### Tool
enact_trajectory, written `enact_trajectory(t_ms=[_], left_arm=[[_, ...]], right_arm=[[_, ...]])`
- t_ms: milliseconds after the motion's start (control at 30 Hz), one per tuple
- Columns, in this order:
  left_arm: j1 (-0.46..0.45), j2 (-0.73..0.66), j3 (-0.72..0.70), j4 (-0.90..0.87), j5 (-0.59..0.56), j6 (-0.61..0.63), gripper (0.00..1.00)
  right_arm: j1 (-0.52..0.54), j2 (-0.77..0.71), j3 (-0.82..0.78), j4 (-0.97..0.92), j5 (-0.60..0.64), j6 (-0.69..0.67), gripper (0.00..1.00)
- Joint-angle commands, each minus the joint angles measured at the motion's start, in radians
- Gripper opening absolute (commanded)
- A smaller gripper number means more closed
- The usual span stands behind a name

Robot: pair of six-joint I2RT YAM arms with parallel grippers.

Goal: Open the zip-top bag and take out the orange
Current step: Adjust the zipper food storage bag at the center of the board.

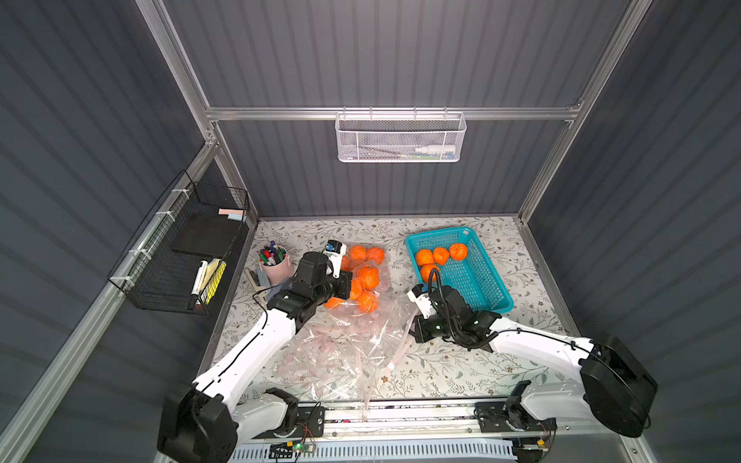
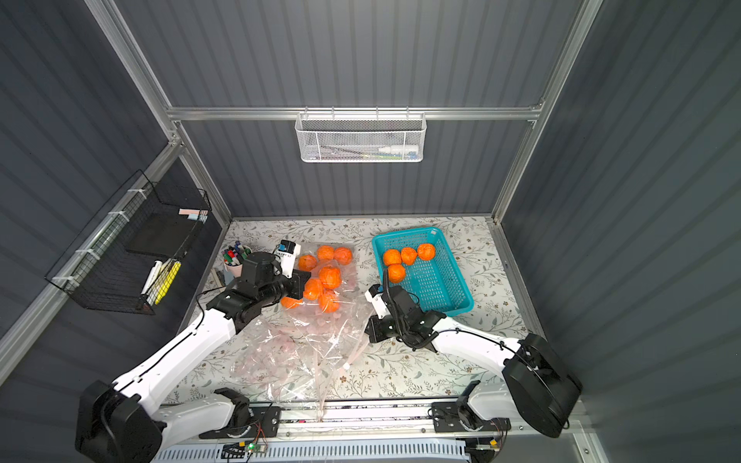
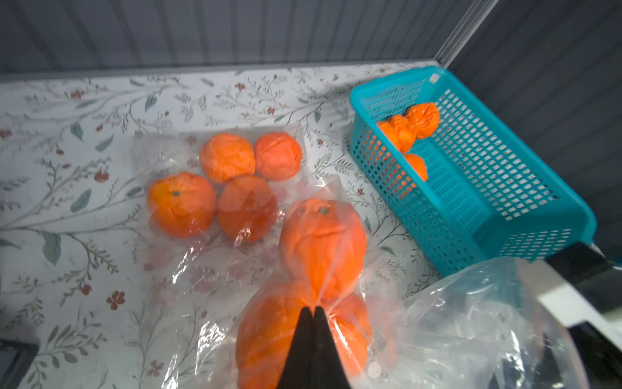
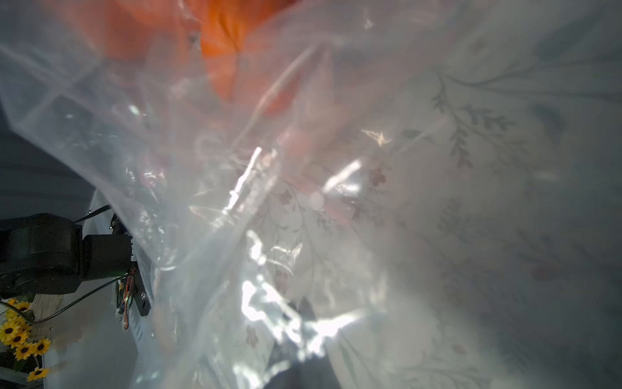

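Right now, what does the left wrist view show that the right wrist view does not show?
Only the left wrist view: the teal basket with oranges in it, and the left hand shut on the zip-top bag. Only the right wrist view: yellow sunflowers and a black arm joint. Both: that bag's clear plastic, orange fruit inside it, and the floral table.

White shells and black joints on my left arm (image 1: pixel 256 340) and right arm (image 1: pixel 541 346), thin black cables along both, black tapered fingers (image 3: pixel 300 340) on my left pincer (image 3: pixel 313 308).
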Motion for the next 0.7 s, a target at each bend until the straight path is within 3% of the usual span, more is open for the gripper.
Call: enact_trajectory(t_ms=[0,100,200,367,433,533,667], left_arm=[[-0.004,-0.09,0.032,0.036,0.04,0.027,0.0],[-0.005,-0.143,0.007,0.084,0.075,0.017,0.0],[-0.004,-0.174,-0.029,0.126,0.119,0.001,0.0],[-0.005,-0.224,-0.098,0.191,0.127,-0.017,0.0],[-0.005,-0.211,-0.122,0.191,0.112,-0.036,0.0],[-0.004,-0.159,-0.14,0.138,0.045,-0.051,0.0],[-0.004,-0.059,-0.141,-0.001,-0.182,-0.119,0.0]], right_arm=[[-0.012,0.036,0.015,0.033,0.054,0.004,0.11],[-0.016,0.098,0.012,0.08,0.038,0.038,0.13],[-0.016,0.171,0.029,0.107,0.021,0.08,0.27],[-0.016,0.294,0.041,0.179,0.016,0.136,0.25],[-0.017,0.339,0.044,0.228,-0.044,0.149,0.22],[-0.017,0.387,0.043,0.296,-0.087,0.174,0.17],[-0.009,0.416,0.058,0.354,-0.158,0.186,0.17]])
